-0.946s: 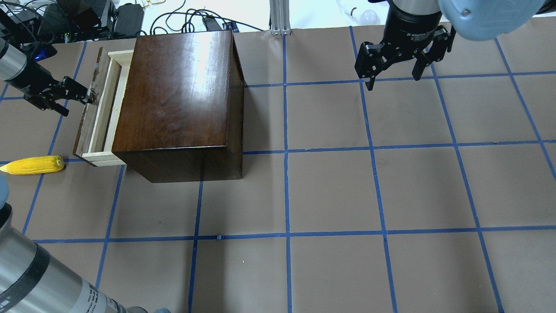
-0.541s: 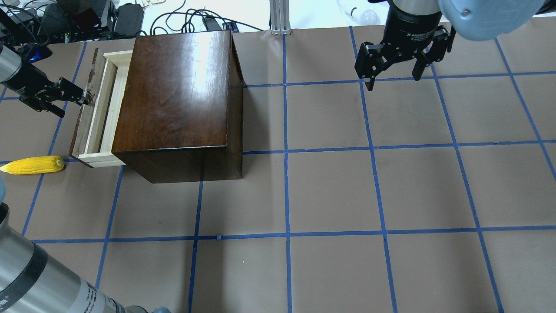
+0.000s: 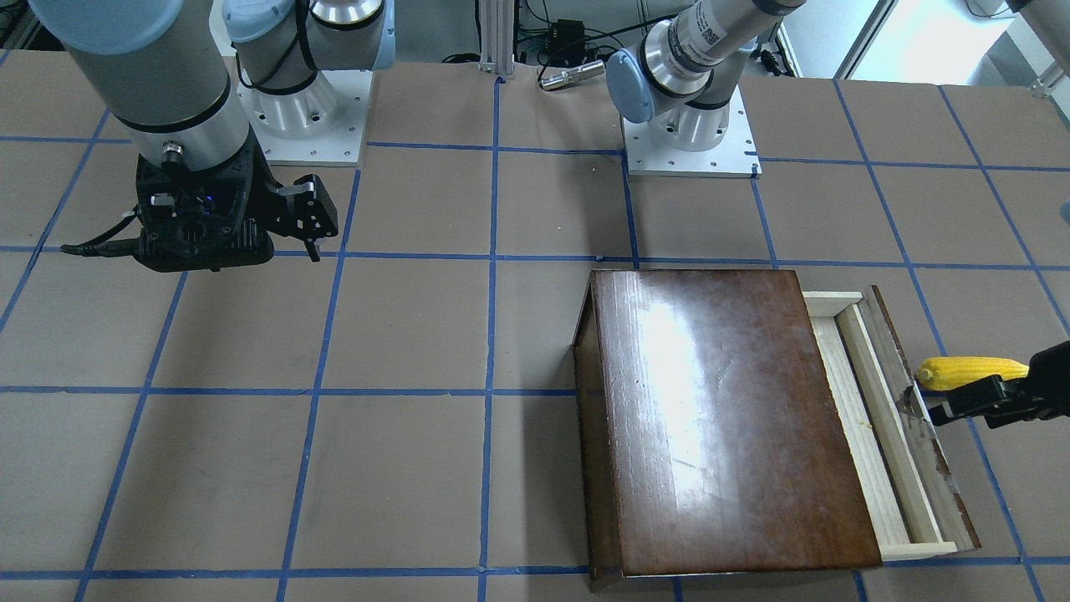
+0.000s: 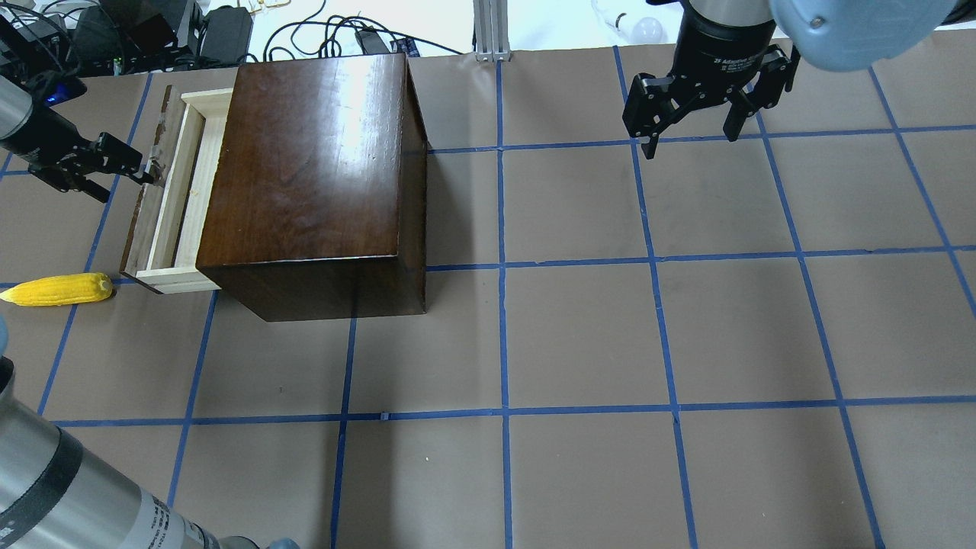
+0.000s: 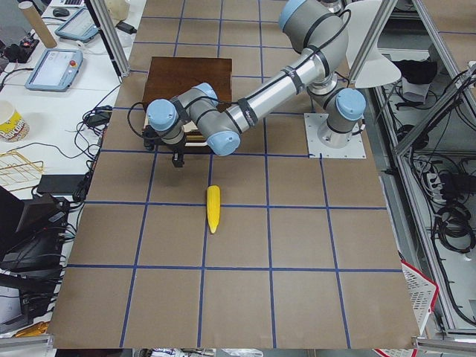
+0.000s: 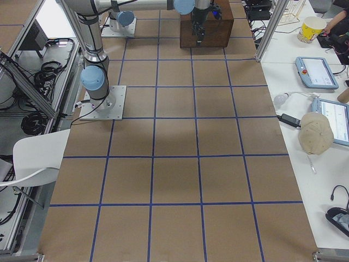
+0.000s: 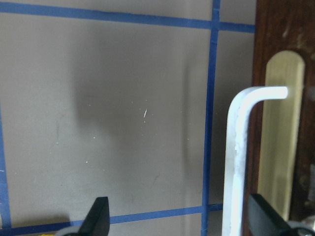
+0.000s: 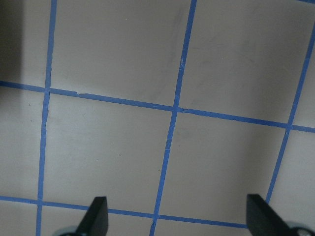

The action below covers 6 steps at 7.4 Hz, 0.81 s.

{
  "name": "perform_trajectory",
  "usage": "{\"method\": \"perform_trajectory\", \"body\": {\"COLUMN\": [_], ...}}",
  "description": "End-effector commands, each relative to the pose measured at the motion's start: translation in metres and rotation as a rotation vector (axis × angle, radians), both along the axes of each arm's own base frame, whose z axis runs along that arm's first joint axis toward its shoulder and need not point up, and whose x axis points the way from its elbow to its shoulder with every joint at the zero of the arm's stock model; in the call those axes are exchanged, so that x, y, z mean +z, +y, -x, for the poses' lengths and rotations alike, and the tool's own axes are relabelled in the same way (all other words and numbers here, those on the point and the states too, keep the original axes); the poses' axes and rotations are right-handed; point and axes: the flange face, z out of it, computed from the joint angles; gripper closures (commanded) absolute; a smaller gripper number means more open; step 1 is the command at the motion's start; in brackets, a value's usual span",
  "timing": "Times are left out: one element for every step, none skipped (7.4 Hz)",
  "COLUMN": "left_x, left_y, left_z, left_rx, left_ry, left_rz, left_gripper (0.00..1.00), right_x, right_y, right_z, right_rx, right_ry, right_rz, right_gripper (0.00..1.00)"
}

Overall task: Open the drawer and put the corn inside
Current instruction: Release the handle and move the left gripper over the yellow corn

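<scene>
The dark-brown box [image 4: 313, 175] stands at the far left of the table. Its drawer [image 4: 169, 200] is pulled part-way out to the left, showing the pale wood tray [image 3: 878, 435]. My left gripper [image 4: 126, 177] is at the drawer's front panel, open, with the bent metal handle [image 7: 235, 162] between its fingers, close to the right-hand one. The yellow corn [image 4: 57, 290] lies on the table just beyond the drawer's near corner, and also shows in the front view [image 3: 974, 372]. My right gripper [image 4: 690, 145] is open and empty, far off at the back right.
Blue tape lines grid the brown table cover [image 4: 579, 335]. Cables and electronics [image 4: 114, 30] lie behind the table's far edge at the left. The right wrist view shows only bare table [image 8: 172, 123].
The drawer has slid further out to the left, and my left gripper has moved left with it. The corn and the right arm have not moved.
</scene>
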Motion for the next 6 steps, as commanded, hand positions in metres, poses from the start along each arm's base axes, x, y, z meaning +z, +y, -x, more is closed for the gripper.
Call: {"method": "perform_trajectory", "body": {"left_x": [0.017, 0.022, 0.028, 0.018, 0.012, 0.011], "left_y": [0.007, 0.018, 0.028, 0.041, 0.051, 0.058], "left_z": [-0.006, -0.013, -0.022, -0.031, -0.039, -0.051], "left_rx": [-0.096, -0.278, -0.394, -0.511, -0.644, -0.788], "left_ry": [-0.078, -0.117, -0.137, -0.152, -0.149, -0.145], "left_rz": [-0.004, 0.000, 0.004, -0.035, -0.025, -0.017], "left_gripper": [0.00, 0.00, 0.00, 0.00, 0.00, 0.00], "right_x": [0.000, 0.000, 0.000, 0.000, 0.000, 0.000], "right_y": [0.000, 0.000, 0.000, 0.000, 0.000, 0.000], "right_z": [0.000, 0.000, 0.000, 0.000, 0.000, 0.000], "right_rx": [-0.001, 0.001, -0.001, -0.001, 0.001, -0.001], "right_ry": [0.000, 0.000, 0.000, 0.000, 0.000, 0.000], "right_rz": [0.000, -0.002, 0.000, -0.001, -0.002, -0.001], "right_gripper": [0.00, 0.00, 0.00, 0.00, 0.00, 0.00]}}
